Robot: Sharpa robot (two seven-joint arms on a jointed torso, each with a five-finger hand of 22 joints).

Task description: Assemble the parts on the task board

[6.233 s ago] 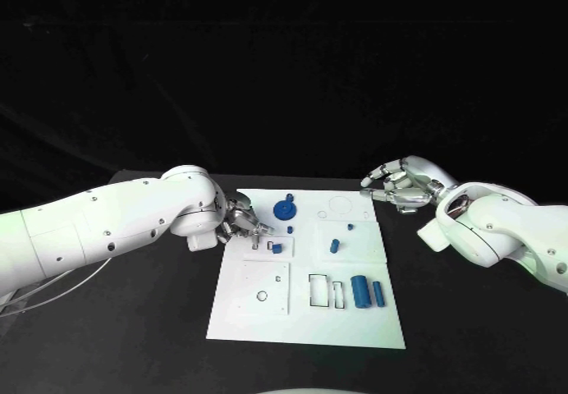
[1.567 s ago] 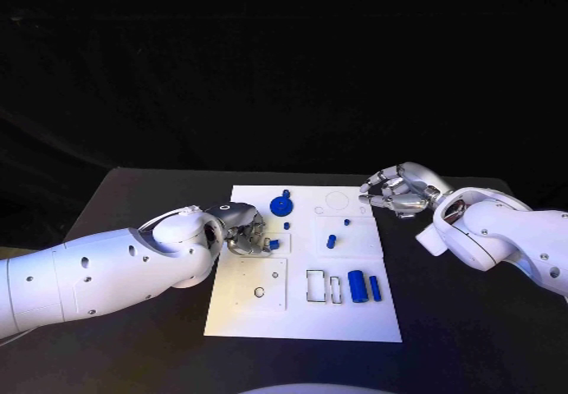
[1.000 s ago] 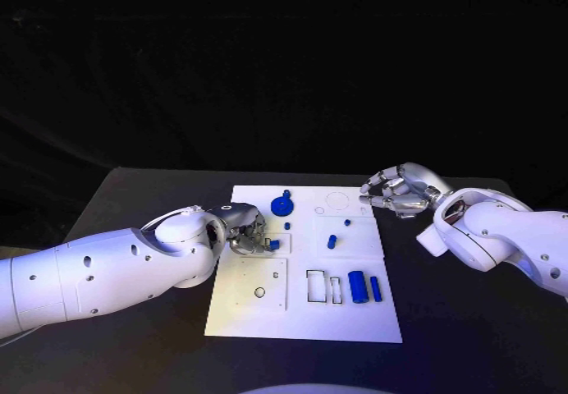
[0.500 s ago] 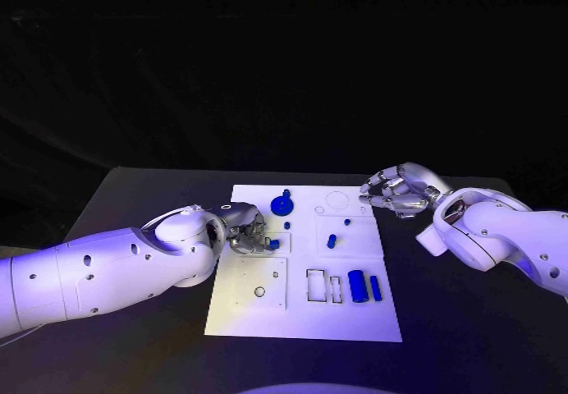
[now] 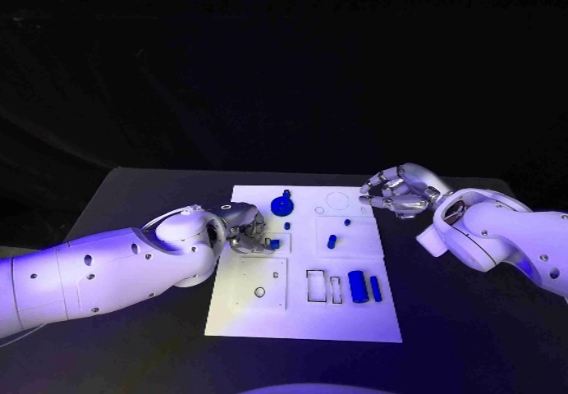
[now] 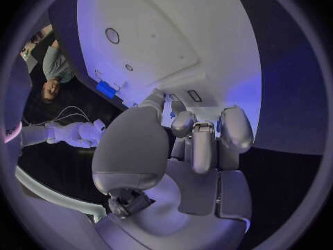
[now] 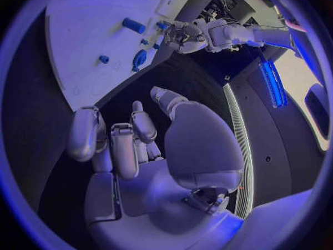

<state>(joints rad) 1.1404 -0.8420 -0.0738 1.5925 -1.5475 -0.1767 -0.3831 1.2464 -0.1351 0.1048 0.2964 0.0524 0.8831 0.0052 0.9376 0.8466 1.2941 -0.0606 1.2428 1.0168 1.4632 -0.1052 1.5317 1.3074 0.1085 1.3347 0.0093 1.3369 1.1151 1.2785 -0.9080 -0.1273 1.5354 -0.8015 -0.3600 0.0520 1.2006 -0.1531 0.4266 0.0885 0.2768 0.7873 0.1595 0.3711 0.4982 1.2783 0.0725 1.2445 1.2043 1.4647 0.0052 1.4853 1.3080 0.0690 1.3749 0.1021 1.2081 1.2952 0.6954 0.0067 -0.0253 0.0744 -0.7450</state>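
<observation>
left hand (image 5: 249,233) fingers curled down over a small blue part (image 5: 273,244) on the board (image 5: 302,316), grip on it cannot be told | right hand (image 5: 400,191) curled, empty, off the board's far corner | risk: part tips or skids beside its slot if fingertips push off-centre

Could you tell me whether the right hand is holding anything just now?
No: the right hand hovers off the task board's far right corner, fingers curled on nothing.
</observation>
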